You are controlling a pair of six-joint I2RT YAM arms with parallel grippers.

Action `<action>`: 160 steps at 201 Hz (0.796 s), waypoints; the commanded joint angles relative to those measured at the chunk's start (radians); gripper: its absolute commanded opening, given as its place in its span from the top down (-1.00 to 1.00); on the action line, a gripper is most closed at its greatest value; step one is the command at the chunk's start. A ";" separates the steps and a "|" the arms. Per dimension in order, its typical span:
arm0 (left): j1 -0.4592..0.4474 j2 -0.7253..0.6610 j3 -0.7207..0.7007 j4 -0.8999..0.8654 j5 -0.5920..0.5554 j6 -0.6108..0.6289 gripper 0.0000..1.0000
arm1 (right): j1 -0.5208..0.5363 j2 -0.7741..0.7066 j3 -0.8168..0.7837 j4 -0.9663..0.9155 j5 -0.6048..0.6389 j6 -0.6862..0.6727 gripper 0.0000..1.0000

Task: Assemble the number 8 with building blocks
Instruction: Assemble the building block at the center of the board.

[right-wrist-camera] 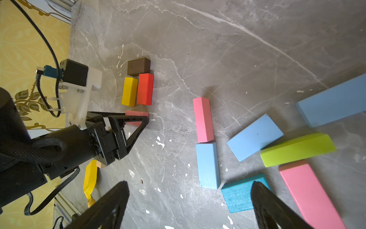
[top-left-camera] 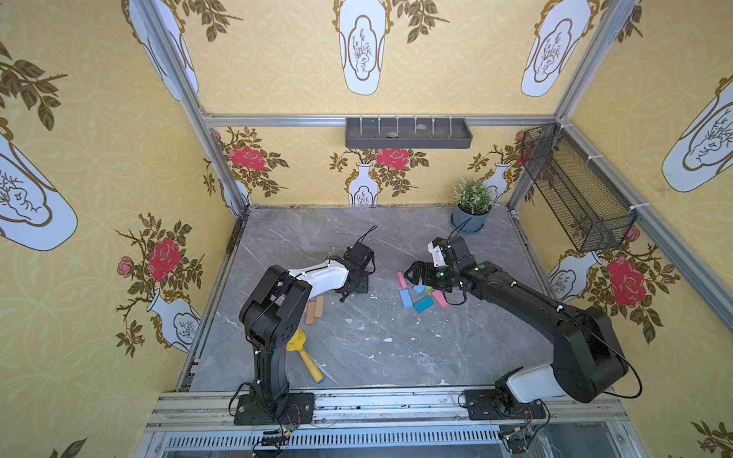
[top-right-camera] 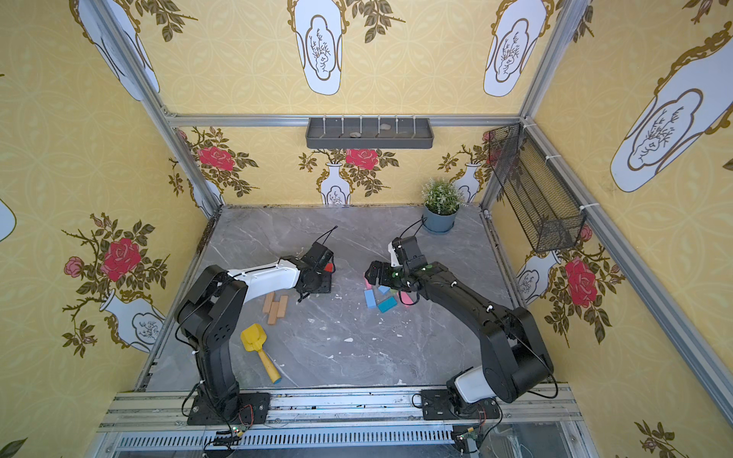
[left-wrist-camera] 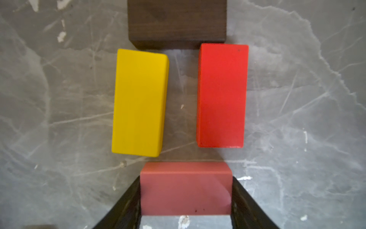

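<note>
One pink block (right-wrist-camera: 137, 113), half hidden, is clamped by left hand (left-wrist-camera: 186, 178); right hand (right-wrist-camera: 190, 184) gapes wide.

You have yellow floral wallpaper (top-left-camera: 396, 59) around a grey marbled surface (top-left-camera: 357, 238). A grey shelf (top-left-camera: 408, 141) hangs above the potted plant (top-left-camera: 472, 198), a black mesh basket (top-left-camera: 575, 194) beside it.

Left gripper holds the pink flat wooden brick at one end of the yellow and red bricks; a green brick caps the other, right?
No: the left wrist view shows a dark brown wooden brick capping the other end, not green. The rest stands: left gripper on pink brick.
</note>
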 commanded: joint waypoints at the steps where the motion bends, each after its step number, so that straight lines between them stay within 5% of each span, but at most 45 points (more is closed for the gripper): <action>1: 0.006 0.020 -0.006 -0.035 0.003 0.001 -0.23 | -0.001 0.003 0.000 0.036 -0.002 -0.010 -0.97; 160: 0.017 0.033 0.004 -0.029 0.019 -0.007 -0.39 | -0.004 0.005 0.003 0.031 -0.010 -0.014 -0.97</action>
